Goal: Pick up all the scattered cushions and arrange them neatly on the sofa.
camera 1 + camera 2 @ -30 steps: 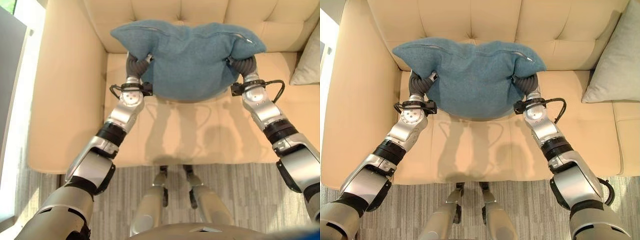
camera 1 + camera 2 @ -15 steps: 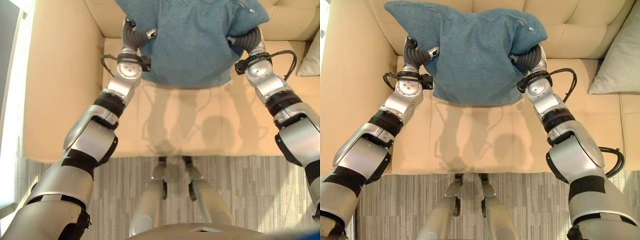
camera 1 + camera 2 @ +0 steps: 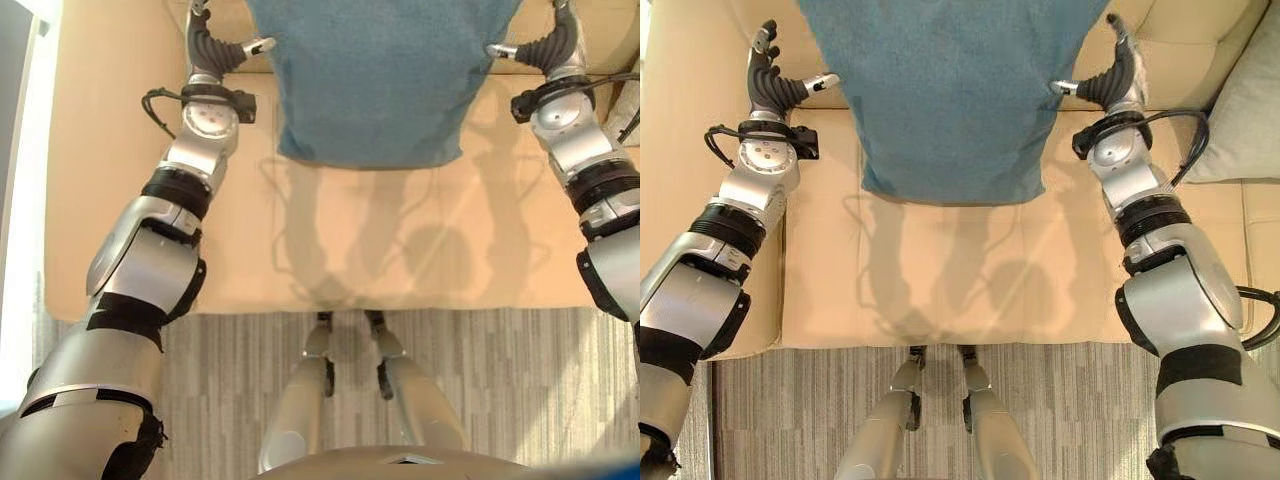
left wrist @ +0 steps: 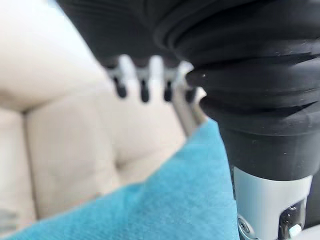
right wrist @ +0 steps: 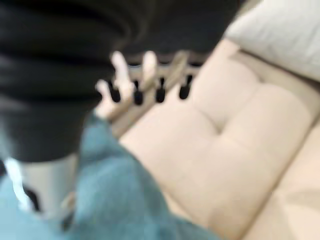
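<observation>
A blue cushion [image 3: 955, 100] leans against the backrest of the beige sofa [image 3: 940, 280], its lower edge resting on the seat. My left hand [image 3: 773, 88] stands open just left of it, fingers straight, thumb pointing at the cushion without touching. My right hand [image 3: 1112, 82] is open the same way on its right side, a small gap away. In the left wrist view the straight fingers [image 4: 142, 80] face the backrest, with the blue cushion [image 4: 165, 200] beside the wrist. The right wrist view shows straight fingers [image 5: 145, 75] and the blue cushion [image 5: 110, 185] close by.
A pale grey cushion [image 3: 1245, 110] stands against the backrest on the neighbouring seat to the right. The sofa's left armrest [image 3: 100, 150] rises beside my left arm. Grey striped carpet [image 3: 1060, 400] runs along the sofa's front edge.
Both hands carried the blue cushion back to the backrest, then let go of it and spread outward to its sides. The view has also tilted down toward the floor.
</observation>
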